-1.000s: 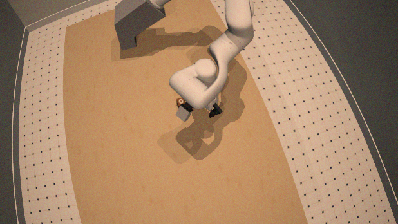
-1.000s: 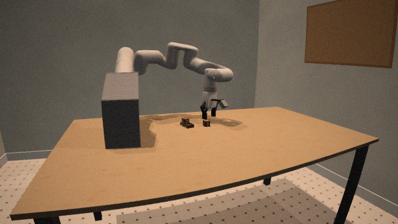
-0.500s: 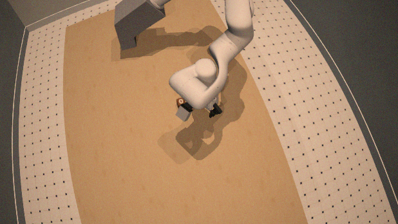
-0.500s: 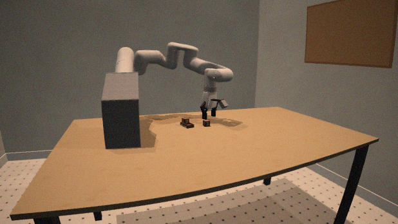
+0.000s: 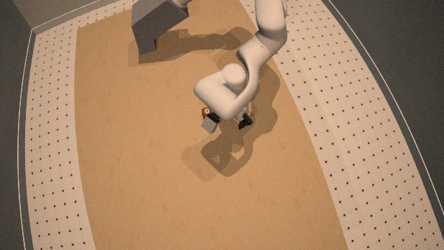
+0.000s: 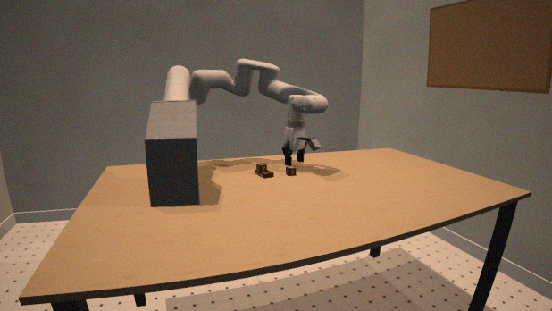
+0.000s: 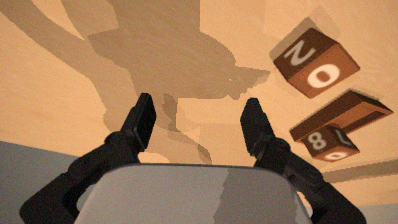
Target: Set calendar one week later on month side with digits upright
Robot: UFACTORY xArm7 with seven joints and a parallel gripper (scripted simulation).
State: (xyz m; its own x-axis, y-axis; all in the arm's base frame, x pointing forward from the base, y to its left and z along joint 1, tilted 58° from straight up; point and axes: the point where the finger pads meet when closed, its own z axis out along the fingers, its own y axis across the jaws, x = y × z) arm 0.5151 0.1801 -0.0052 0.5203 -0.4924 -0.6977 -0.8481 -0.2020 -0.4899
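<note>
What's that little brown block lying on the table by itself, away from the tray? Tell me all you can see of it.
The loose cube is a small brown block, wood-like, with white digits on its faces: a 2 and a 0 show in the wrist view. It rests on the table, outside the tray, which holds another cube. Nothing grips it: the open gripper hovers beside it, fingers apart and empty.

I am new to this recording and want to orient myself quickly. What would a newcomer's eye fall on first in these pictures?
First, the white arm arching from the tall grey box down to the middle of the wooden table. Its gripper hangs with jaws wide open and nothing between them. In the wrist view, off to the right, a loose brown cube lies on the table outside the tray, showing 2 and 0; a second cube sits in the tray.
</note>
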